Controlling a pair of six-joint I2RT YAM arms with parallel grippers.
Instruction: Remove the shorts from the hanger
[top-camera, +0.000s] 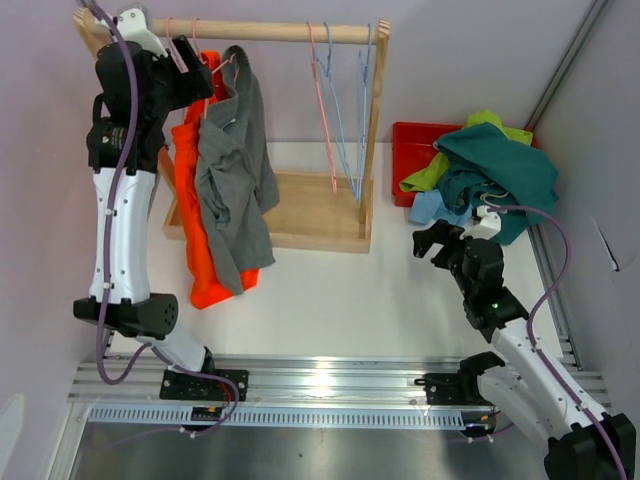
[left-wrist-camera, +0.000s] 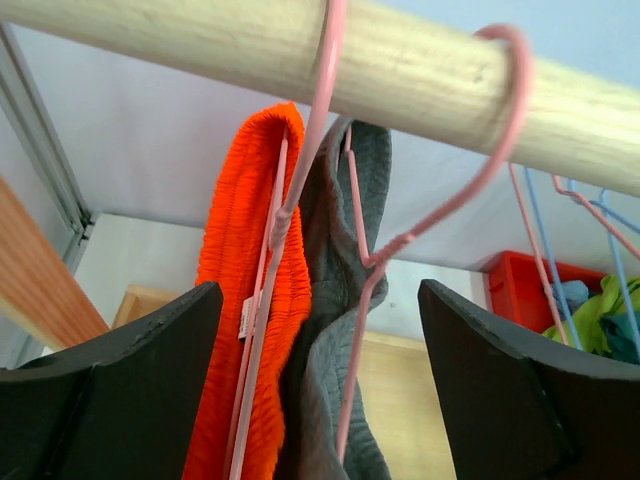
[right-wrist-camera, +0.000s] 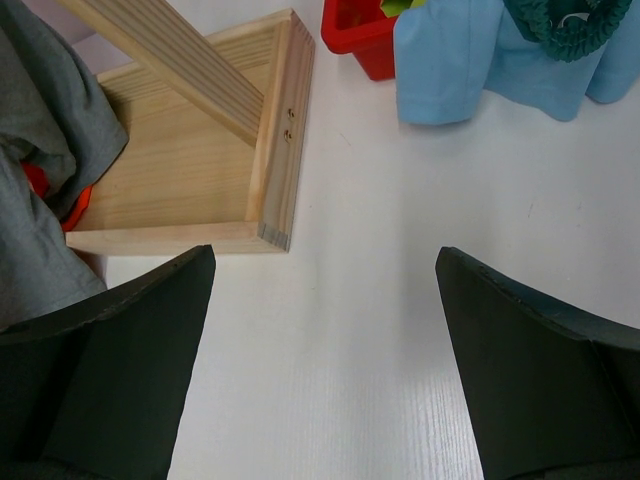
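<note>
Left pincer (left-wrist-camera: 318, 290) spread wide, right by orange fabric shorts (top-camera: 200, 250) and grey fabric shorts (top-camera: 235, 170) hanging upper left. Right pincer (right-wrist-camera: 325, 255) is spread too, over the white bench (top-camera: 330, 290). Teal shorts (top-camera: 500, 170), lime shorts (top-camera: 430, 170) and light-blue shorts (top-camera: 430, 207) are heaped on the red plastic tray (top-camera: 405, 135), upper right. Lilac walls (top-camera: 480, 60).

A robotics lab cell: left arm (top-camera: 115, 240) and right arm (top-camera: 530, 365) sit on an aluminium rail (top-camera: 330, 378) at the frame's bottom; plain lilac walls (top-camera: 470, 80) box in a white tabletop (top-camera: 340, 300).

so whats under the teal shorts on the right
Lime green shorts and light blue shorts poke out beneath the teal shorts, over the red tray. Its floor is partly covered.
</note>
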